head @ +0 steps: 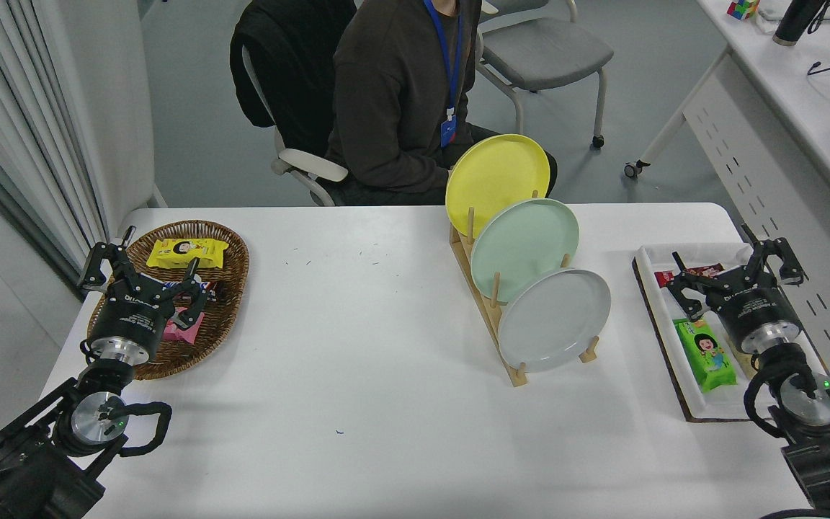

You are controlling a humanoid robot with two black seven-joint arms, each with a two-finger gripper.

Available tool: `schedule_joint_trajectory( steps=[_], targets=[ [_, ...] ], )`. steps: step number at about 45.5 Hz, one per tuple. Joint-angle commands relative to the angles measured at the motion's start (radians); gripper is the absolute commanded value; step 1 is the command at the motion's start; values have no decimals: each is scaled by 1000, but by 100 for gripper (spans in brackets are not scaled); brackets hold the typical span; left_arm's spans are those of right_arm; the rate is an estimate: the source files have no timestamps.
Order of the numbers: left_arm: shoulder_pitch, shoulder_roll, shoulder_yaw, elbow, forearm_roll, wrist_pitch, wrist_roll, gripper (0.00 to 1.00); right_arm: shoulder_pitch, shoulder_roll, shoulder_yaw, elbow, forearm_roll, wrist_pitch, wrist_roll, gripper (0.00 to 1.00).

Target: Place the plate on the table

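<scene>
Standing racked, plate [554, 319], right pincer [735, 272] apart

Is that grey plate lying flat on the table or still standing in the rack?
Standing in the rack. The plate leans on edge between the wooden rack's pegs, nearest of three.

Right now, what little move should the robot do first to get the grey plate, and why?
Probably swing the right claw left toward the plate. The claw is open and holds nothing, hovering over the white tray of snacks, apart from the plate. The plate stands tilted in the wooden rack's nearest slot, in front of the mint green plate, so its near rim is free to grab.
</scene>
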Motion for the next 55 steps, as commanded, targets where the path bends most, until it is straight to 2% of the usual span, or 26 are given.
schedule_joint_trajectory(
  steps=[1, 55],
  targets=[
    [0, 0, 0, 0, -2, 0, 0, 98, 2, 5, -5, 1, 0, 1, 0, 100],
    [0, 0, 0, 0, -2, -2, 0, 98, 40, 0, -19, -2, -15, 1, -2, 100]
  ],
)
